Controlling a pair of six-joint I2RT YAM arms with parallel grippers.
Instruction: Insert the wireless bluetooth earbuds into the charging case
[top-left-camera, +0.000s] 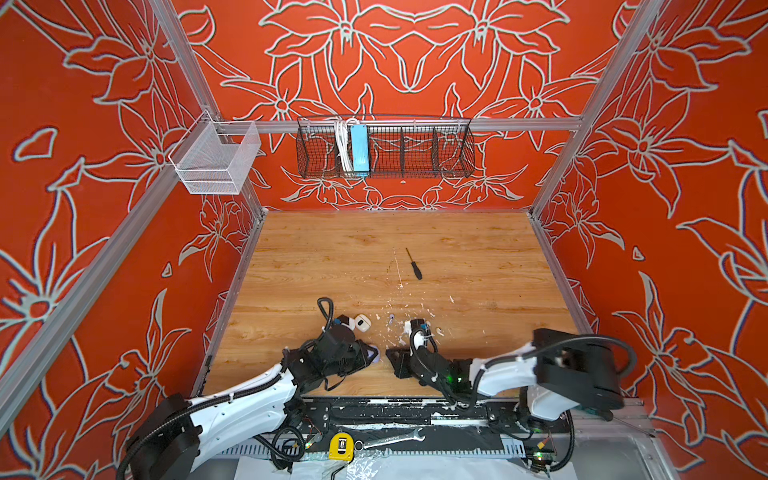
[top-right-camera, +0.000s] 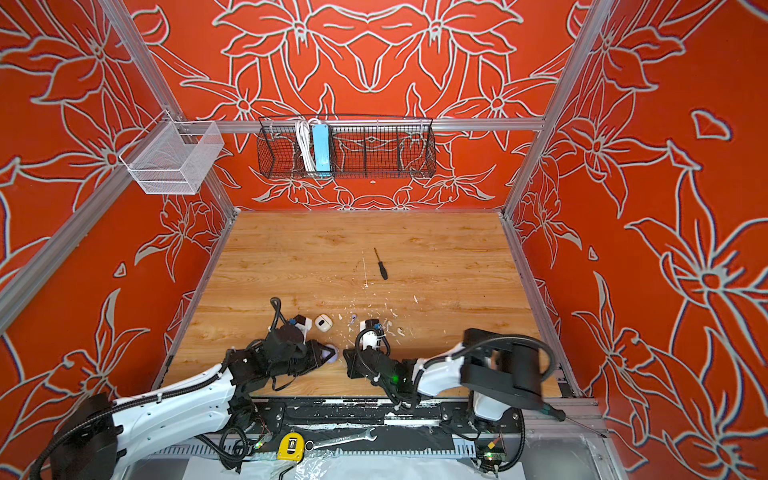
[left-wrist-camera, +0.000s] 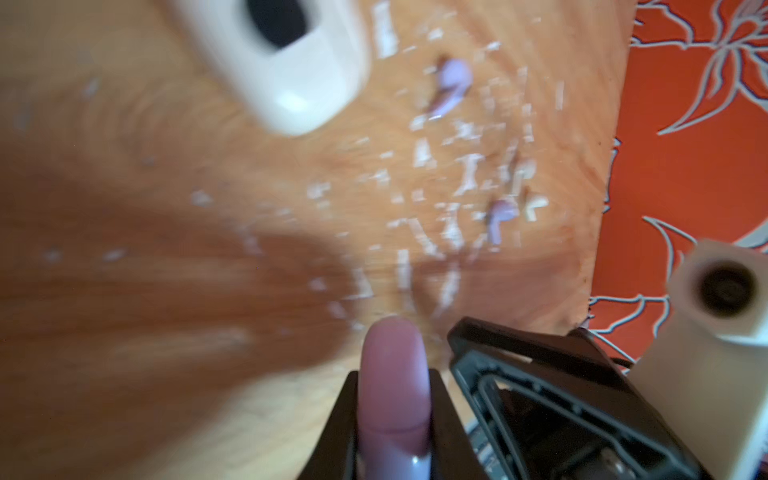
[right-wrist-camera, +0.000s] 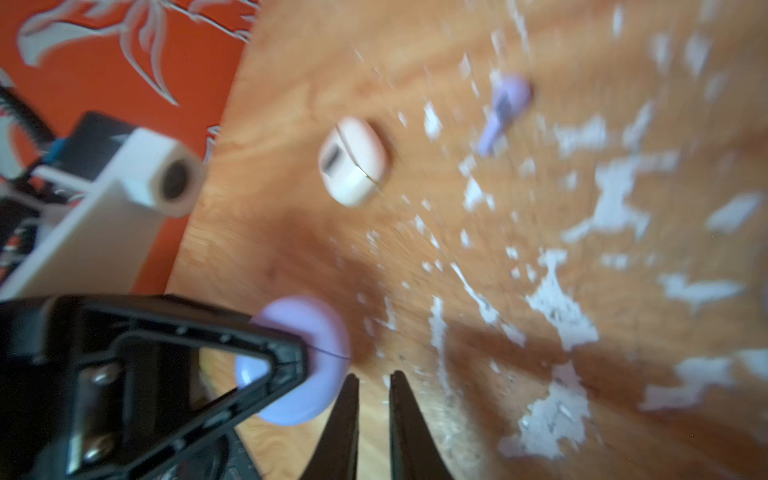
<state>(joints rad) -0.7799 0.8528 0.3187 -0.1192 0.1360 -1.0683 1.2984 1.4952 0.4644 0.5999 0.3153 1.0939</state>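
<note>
Two lavender earbuds (left-wrist-camera: 451, 83) loose on the wooden table (top-left-camera: 374, 249) among white flecks (right-wrist-camera: 557, 307), neither in a case yet. Left gripper (left-wrist-camera: 395, 374) clamped tight on the lavender case (right-wrist-camera: 307, 332), lid seam apparently closed. Right gripper (right-wrist-camera: 374, 378) empty, jaws parted by only a narrow slit, tips just right of that case.

Likely step in hand: opening the lid, then fetching an earbud. To do it well:
- Hold the left clamp low on the case body, clear of the lid.
- Bring one right fingertip to the seam and lever gently, without twisting the case out of its hold.
- For the pick afterwards, widen the right jaws, come down over the stem, and avoid pinching flecks instead.

Nearest visible lavender earbud (top-left-camera: 391, 319) lying a little farther out than the right gripper, apart from it. Cream case (top-left-camera: 361, 322) resting on the table just left of that earbud, untouched.
</note>
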